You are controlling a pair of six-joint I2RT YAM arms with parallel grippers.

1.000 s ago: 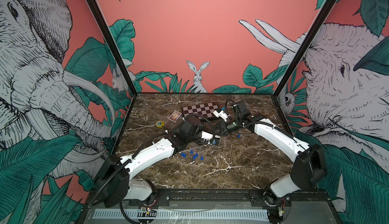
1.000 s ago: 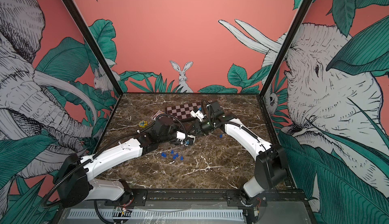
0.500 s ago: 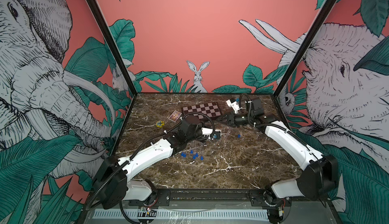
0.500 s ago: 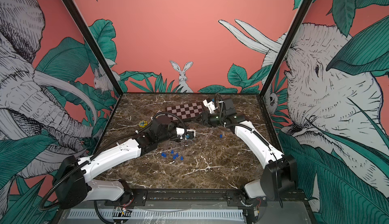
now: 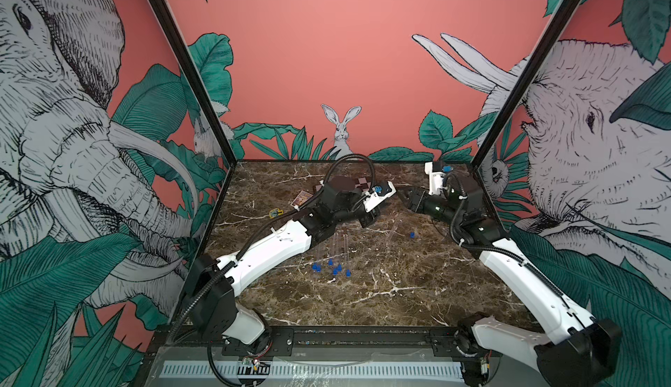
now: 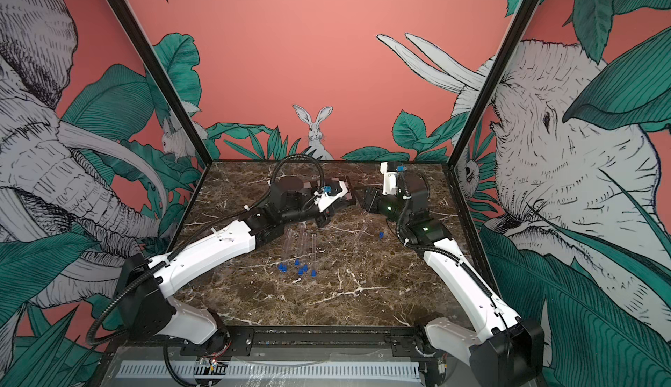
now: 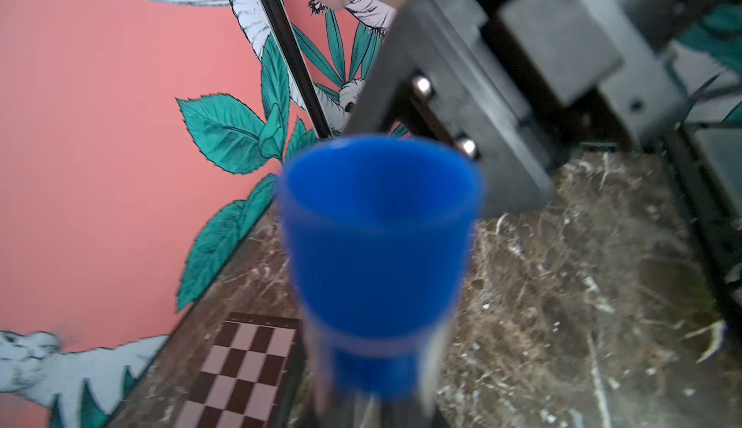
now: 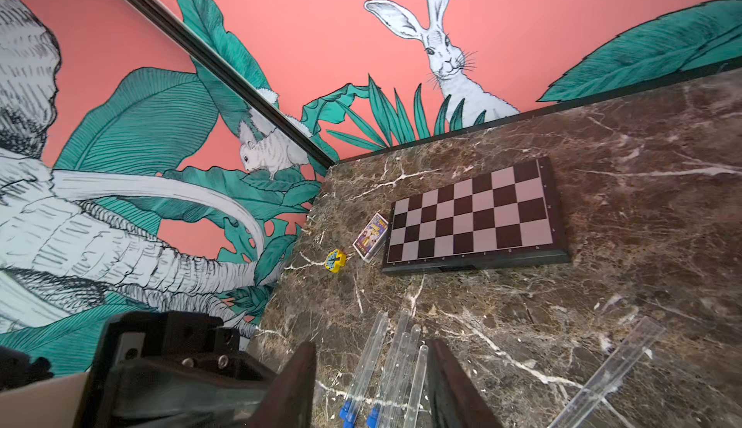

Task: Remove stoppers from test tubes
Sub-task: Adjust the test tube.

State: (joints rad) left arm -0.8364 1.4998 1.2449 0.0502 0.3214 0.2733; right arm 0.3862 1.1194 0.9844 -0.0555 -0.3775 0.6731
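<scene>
We see the left claw point(image 5: 367, 219) closed. In the left wrist view the held tube point(image 7: 431, 365) rises from it with the plugged stopper point(image 7: 377, 237), blue, in its mouth; both are blurred. The right claw point(image 8: 372, 345) is spread wide with nothing between its fingers. It hangs over the desk point(image 5: 381, 294) facing the left claw, close to the plugged stopper; we can't tell if it touches. Several tubes point(image 5: 343, 247) lie side by side mid-desk with blue stoppers point(image 5: 332, 267) at their near ends. The lone tube point(image 8: 614, 369) lies apart, open-mouthed, with a loose stopper point(image 5: 411, 235) near it. Chessboard point(image 8: 473, 221), card box point(image 8: 371, 237) and yellow toy point(image 8: 336, 260) sit further back.
</scene>
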